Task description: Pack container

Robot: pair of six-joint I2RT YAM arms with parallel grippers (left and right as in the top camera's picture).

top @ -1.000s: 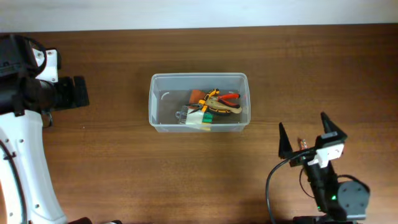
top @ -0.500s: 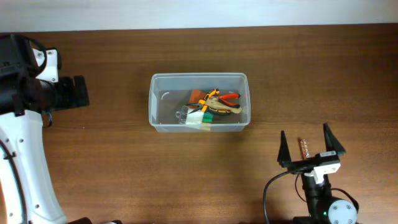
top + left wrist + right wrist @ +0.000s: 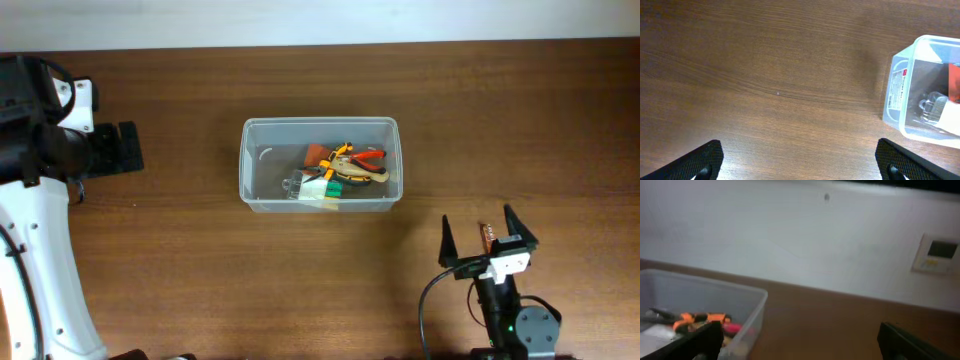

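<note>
The clear plastic container (image 3: 320, 165) stands on the wooden table at mid-centre, holding orange and red-handled pliers (image 3: 357, 160), a metal piece and a green-and-white pack. It also shows in the left wrist view (image 3: 925, 90) at the right and in the right wrist view (image 3: 700, 310) at the lower left. My right gripper (image 3: 481, 237) is open and empty near the front right, raised and level, with a small brown piece (image 3: 487, 237) lying on the table between its fingers. My left gripper (image 3: 800, 162) is open and empty, left of the container.
A white wall with a small wall panel (image 3: 936, 253) lies beyond the table's far edge. The left arm's white base (image 3: 40, 270) occupies the table's left side.
The right arm has lowered and its gripper has turned slightly. The left arm and container have not moved.
</note>
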